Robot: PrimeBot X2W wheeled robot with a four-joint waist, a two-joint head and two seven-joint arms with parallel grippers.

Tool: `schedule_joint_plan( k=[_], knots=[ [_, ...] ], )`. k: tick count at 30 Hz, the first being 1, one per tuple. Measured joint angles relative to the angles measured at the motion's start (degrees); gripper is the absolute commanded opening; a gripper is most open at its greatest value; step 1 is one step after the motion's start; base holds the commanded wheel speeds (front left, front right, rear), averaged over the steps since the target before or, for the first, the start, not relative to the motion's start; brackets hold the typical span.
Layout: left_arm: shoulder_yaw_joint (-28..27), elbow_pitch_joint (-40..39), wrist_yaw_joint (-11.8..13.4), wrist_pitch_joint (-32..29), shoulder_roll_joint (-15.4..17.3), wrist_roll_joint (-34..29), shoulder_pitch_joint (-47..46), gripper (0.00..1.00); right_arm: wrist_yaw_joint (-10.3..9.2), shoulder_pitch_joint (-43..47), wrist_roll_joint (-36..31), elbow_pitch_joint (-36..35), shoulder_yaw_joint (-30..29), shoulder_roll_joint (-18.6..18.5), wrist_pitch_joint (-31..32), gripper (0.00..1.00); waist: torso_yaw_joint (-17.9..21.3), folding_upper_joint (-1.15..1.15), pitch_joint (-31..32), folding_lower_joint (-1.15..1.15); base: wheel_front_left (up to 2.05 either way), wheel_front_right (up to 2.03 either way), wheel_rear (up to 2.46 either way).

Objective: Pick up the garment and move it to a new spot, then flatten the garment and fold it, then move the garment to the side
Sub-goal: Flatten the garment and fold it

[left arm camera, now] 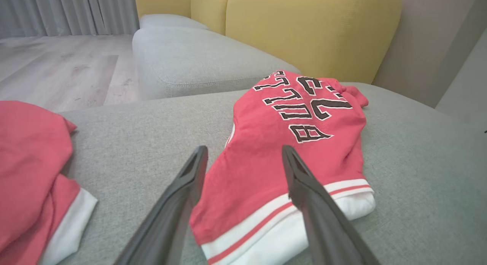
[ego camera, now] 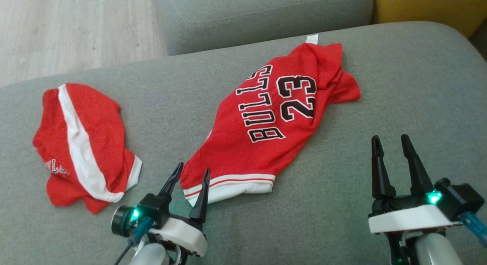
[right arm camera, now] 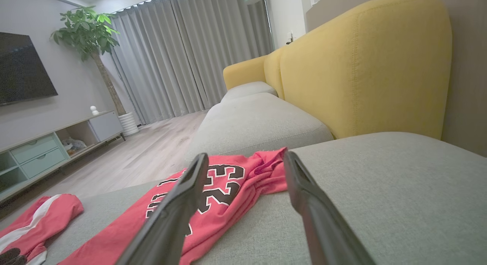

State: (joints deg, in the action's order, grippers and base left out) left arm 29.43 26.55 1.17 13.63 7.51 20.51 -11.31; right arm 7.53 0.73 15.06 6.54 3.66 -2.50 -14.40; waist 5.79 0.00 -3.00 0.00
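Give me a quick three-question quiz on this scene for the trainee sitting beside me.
1. True or false: the left gripper is shut on the jersey.
2. Which number is printed on the jersey? A) 32 B) 23 C) 45
3. Which end of the jersey lies nearest the left gripper: the collar end or the white-banded hem?

Key
1. False: its jaws stand open at the corner of the hem.
2. B
3. The hem.
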Motion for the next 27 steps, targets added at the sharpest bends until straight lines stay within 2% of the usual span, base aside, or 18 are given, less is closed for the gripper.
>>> schedule_joint_plan(
  k=[4,11,19,21,23,24,25,27],
  knots=[
    [0.87,1.88,-0.29,-0.12,-0.07,-0.82,-1.84,1.0,0.0,-0.03,0.0,-0.18,-0.03,0.0,0.0,1.0,0.58,0.0,-1.13,0.0,0.0,0.0,0.0],
    [2.02,8.03,-0.6,-9.35,-0.31,-0.97,-6.39,1.0,0.0,-0.26,0.01,-0.33,1.16,0.01,0.0,1.0,1.75,0.0,-3.54,0.0,0.0,0.0,0.0],
    [2.01,9.96,3.81,-14.16,-0.02,-1.35,-7.12,1.0,0.0,-0.82,0.35,-0.32,1.16,0.0,0.0,1.0,2.72,0.0,-4.34,0.0,0.0,0.0,0.0],
    [2.27,9.99,3.34,-15.11,0.04,-1.38,-7.31,1.0,0.0,-0.93,0.59,-0.27,1.36,0.0,0.0,1.0,2.92,0.0,-4.28,0.0,0.0,0.0,0.0],
    [2.94,9.82,1.72,-16.22,0.19,-1.32,-7.43,1.0,0.0,-1.08,0.59,-0.21,1.53,0.0,0.0,1.0,3.16,0.0,-4.24,0.0,0.0,0.0,0.0],
    [3.46,9.67,1.05,-16.89,0.51,-1.33,-7.54,0.09,0.0,-1.25,0.59,-0.21,1.72,0.0,0.0,1.0,3.33,0.0,-4.22,0.0,0.0,0.0,0.0],
    [3.92,9.37,0.35,-17.15,0.92,-1.33,-7.69,0.0,0.0,-1.36,0.59,-0.2,1.83,0.0,0.0,1.0,3.51,0.0,-4.19,0.0,0.0,0.0,0.0],
    [4.58,8.9,-0.27,-17.11,1.23,-1.35,-7.78,0.0,0.0,-1.38,0.59,-0.15,2.07,0.0,0.0,1.0,3.94,0.0,-4.15,0.0,0.0,0.0,0.0]
  ],
)
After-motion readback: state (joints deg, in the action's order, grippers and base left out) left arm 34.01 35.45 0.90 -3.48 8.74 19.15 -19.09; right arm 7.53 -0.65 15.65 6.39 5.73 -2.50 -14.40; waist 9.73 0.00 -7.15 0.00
